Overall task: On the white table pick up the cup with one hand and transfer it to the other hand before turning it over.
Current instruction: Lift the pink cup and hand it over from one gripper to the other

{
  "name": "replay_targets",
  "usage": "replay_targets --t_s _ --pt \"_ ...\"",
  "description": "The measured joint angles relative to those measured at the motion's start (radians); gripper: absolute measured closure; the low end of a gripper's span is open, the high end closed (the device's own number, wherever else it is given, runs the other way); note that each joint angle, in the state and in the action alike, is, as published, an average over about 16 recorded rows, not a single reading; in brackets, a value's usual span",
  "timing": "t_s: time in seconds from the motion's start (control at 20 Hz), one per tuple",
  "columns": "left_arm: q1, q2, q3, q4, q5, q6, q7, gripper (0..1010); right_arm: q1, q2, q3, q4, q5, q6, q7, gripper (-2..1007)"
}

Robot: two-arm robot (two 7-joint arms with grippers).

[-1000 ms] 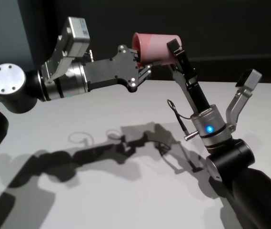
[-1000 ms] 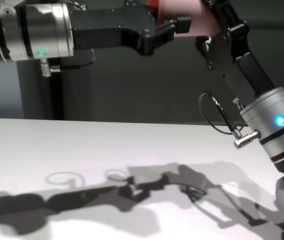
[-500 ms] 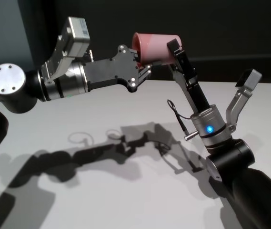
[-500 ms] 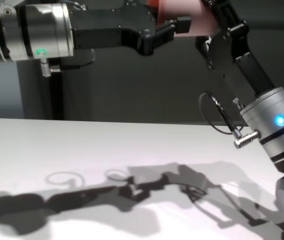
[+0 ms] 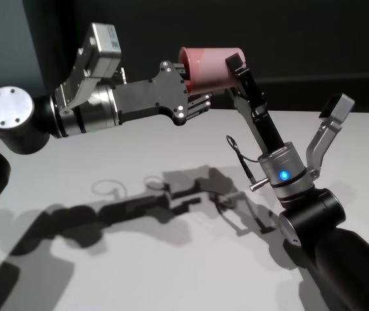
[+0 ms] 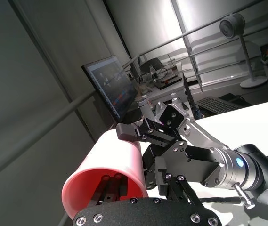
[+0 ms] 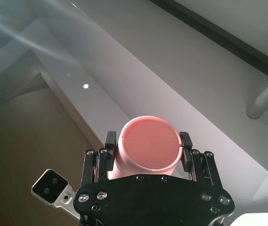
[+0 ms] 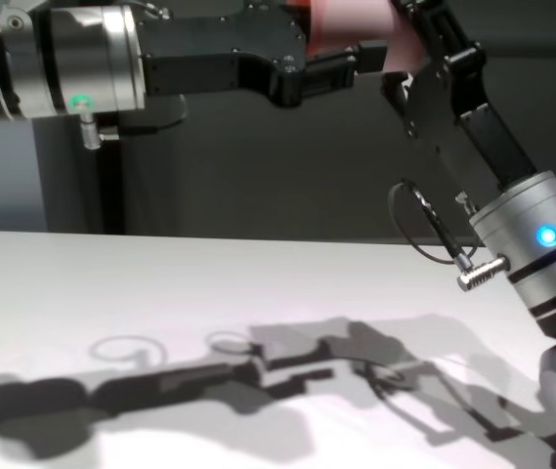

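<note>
1. The pink cup (image 5: 210,65) is held in the air well above the white tabletop (image 5: 139,259), lying roughly on its side, with its open rim toward the robot's left arm and its closed base toward the right arm.
2. The right end effector (image 7: 148,141) pinches the cup near the base: in the right wrist view one black finger (image 7: 109,139) presses each side of the pink wall, and the round flat base faces that camera.
3. The right arm rises from the near right of the tabletop, a blue light (image 5: 286,175) glowing on its silver wrist.
4. The left end effector (image 5: 197,103) reaches in from the left at the cup's rim end. Its fingers are spread apart; in the head view the lower finger (image 5: 200,103) sits just below the cup, with a gap between them.
5. In the left wrist view a dark fingertip (image 6: 109,186) shows inside the cup's open mouth, while the outer wall above stays bare. Whether that fingertip touches the inner wall cannot be told.
6. Shadows of both arms lie across the tabletop beneath them.
</note>
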Motion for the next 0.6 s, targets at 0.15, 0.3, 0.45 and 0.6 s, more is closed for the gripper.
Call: replay_targets --t_s 0.15,0.3,0.45,0.6 --pt "0.001 0.0 0.0 0.0 -0.001 -0.002 -0.003 547 0.0 0.0 0.0 0.0 0.0 0.0 0.0 231" --pt "0.003 0.002 0.0 0.0 -0.004 -0.006 -0.006 425 0.0 0.0 0.0 0.0 0.0 0.0 0.0 231" --pt "0.006 0.005 0.0 -0.002 -0.007 -0.011 -0.009 307 0.0 0.0 0.0 0.0 0.0 0.0 0.0 231" --pt "0.012 0.012 -0.001 -0.007 -0.01 -0.017 -0.01 201 0.0 0.0 0.0 0.0 0.0 0.0 0.001 231"
